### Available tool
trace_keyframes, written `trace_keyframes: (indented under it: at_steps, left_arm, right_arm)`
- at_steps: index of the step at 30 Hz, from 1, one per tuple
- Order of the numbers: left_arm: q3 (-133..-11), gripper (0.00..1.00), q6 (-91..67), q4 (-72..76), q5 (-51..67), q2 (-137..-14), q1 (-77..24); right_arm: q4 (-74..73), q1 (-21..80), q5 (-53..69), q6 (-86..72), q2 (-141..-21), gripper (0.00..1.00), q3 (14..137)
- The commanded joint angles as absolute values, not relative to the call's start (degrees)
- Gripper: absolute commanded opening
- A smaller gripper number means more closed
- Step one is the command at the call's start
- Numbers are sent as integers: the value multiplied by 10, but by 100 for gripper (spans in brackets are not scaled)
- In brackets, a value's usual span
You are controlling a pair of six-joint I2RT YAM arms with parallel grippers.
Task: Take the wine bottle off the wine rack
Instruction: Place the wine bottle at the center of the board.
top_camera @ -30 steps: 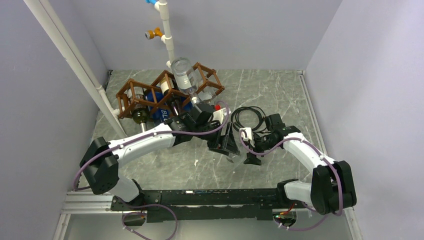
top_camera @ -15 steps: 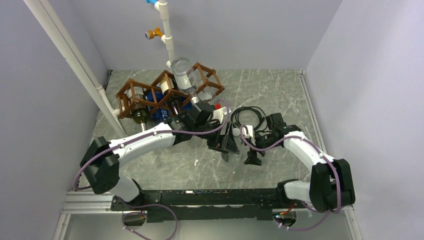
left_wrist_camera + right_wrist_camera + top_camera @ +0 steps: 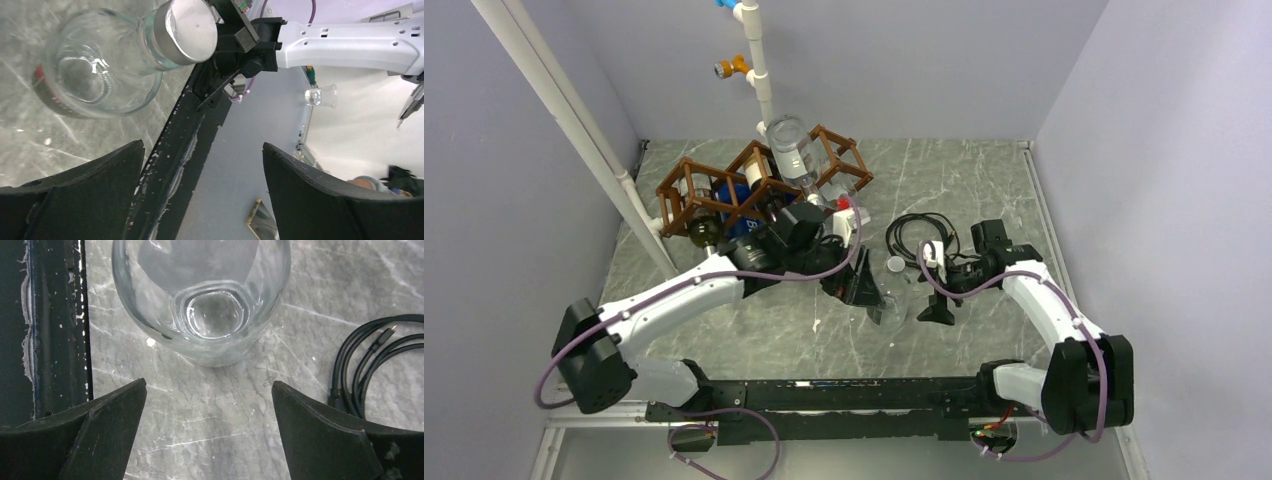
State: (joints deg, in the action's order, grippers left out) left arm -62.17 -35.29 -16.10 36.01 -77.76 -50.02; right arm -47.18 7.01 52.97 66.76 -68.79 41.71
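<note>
Both spread wide, empty, L claw (image 3: 202, 147), R claw (image 3: 208, 385), clear wine bottle (image 3: 100, 75) on table (image 3: 984, 180) btwn, label (image 3: 40, 87) unreadable

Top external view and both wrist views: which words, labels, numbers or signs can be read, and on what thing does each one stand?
No text can be read for certain.
Blue label inside the wine rack: white marks, too small to read.
Red band on the clear bottle: no legible writing.
Right wrist view: no text at all.
</note>
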Motion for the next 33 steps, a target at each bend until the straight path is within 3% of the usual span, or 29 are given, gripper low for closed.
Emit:
trace_keyframes:
  at_steps: [1, 5, 18, 33]
  left_arm:
    - [-613, 94, -260, -178, 320, -711, -480]
    - [-587, 99, -204, -167, 242, -632, -469]
    - [-515, 100, 18, -216, 5, -476, -445]
    - [-479, 99, 60, -210, -93, -442, -445]
  right_arm:
    - [-514, 58, 584, 704, -658, 99, 452]
    - [-535, 48, 617, 716, -634, 99, 462]
    - [-638, 62, 626, 788, -616, 99, 546]
    - [-634, 131, 621, 755, -693, 99, 639]
